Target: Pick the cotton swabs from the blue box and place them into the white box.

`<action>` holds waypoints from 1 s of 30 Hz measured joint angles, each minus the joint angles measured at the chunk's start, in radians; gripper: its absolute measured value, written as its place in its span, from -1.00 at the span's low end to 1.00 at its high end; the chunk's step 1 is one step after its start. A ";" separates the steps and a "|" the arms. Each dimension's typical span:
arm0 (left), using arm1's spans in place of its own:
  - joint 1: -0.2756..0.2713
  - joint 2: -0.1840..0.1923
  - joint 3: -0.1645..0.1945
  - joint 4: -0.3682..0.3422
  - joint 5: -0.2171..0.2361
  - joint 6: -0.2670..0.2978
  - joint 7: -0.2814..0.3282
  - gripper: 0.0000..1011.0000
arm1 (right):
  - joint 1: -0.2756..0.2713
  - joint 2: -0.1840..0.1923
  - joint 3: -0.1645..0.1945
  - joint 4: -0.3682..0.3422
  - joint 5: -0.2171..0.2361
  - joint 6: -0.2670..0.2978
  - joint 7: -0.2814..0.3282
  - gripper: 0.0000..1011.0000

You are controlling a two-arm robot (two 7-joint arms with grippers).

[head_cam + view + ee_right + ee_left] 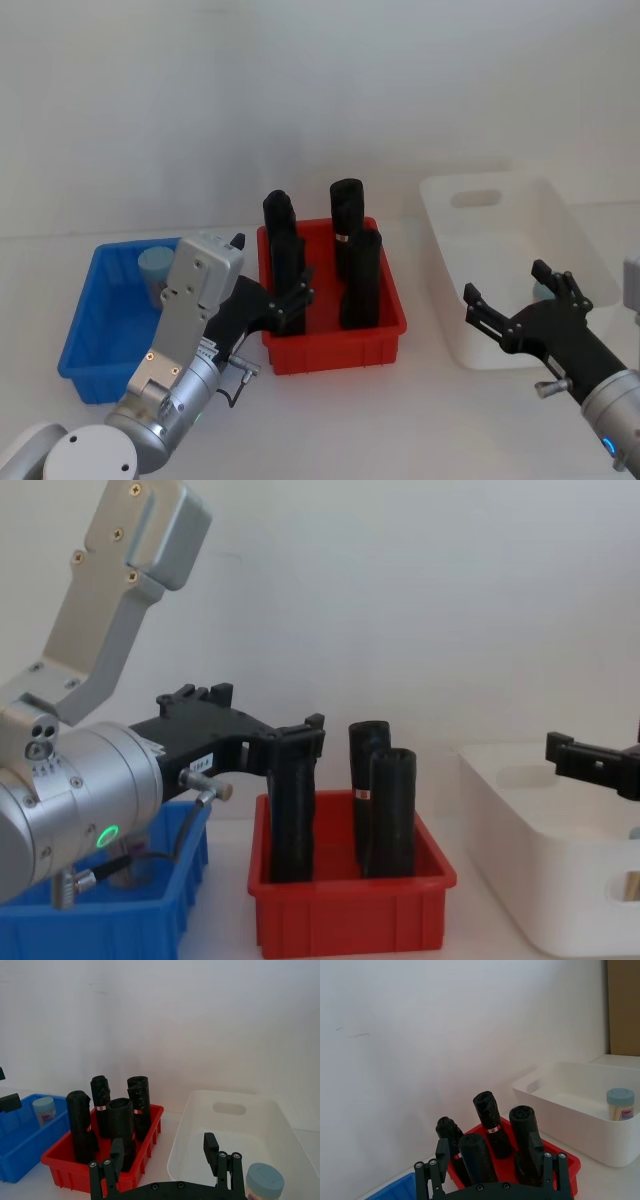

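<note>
The blue box (100,330) and white box (443,235) look smooth plastic, the black rolls (360,285) matt (crinkly film).

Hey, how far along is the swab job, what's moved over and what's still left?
Done: one swab tub stands in the white box. In hand: nothing. The right claw is open and empty at that box's near side, and the left claw is open and empty by the red bin. Left: a second swab tub sits in the blue box.
</note>
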 joint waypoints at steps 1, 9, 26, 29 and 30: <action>0.000 0.000 0.000 0.000 0.000 0.000 0.000 0.99 | 0.000 0.000 0.000 0.000 0.000 0.000 0.000 0.98; 0.000 0.000 0.000 0.000 0.000 0.000 0.001 0.99 | 0.000 0.000 0.000 0.000 0.000 0.000 0.000 0.98; 0.000 0.000 -0.001 0.001 -0.001 0.000 0.001 0.99 | 0.036 -0.013 0.001 0.044 -0.013 -0.003 0.036 0.98; 0.000 0.000 -0.001 0.001 -0.001 0.000 0.001 0.99 | 0.055 -0.021 0.001 0.069 -0.019 -0.006 0.054 0.98; 0.000 0.000 -0.001 0.001 -0.001 0.000 0.001 0.99 | 0.065 -0.025 0.001 0.083 -0.023 -0.007 0.065 0.98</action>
